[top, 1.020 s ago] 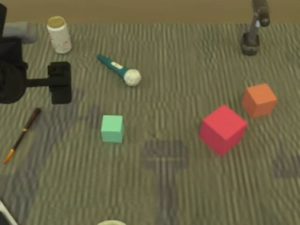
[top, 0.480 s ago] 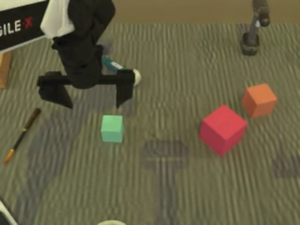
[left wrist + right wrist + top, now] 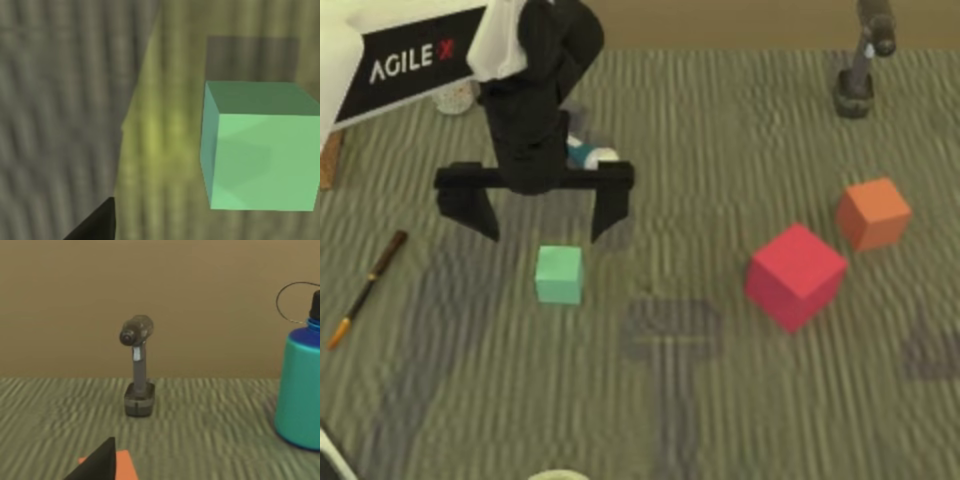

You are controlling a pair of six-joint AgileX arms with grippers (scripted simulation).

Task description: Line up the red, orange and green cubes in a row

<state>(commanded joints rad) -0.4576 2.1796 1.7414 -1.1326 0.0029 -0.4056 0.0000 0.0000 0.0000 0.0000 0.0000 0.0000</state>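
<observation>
The left gripper (image 3: 542,218), jaws spread wide, hovers just above the green cube (image 3: 559,274) left of centre. The red cube (image 3: 795,276) and orange cube (image 3: 873,213) sit close together at right.

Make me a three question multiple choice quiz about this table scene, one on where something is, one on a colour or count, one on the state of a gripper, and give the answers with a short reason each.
1. Where is the left gripper?
A. Above the green cube, toward the table's left
B. Over the red cube
C. Beside the drill

2. How many plain cubes lie on the table?
A. Two
B. Three
C. Five

3. What state is the left gripper in?
A. Shut on the orange cube
B. Shut on the pen
C. Open, holding nothing

Answers:
1 A: in the top view its fingers sit just beyond the green cube.
2 B: green, red and orange, each apart.
3 C: the fingers are spread wide with a bare gap.
</observation>
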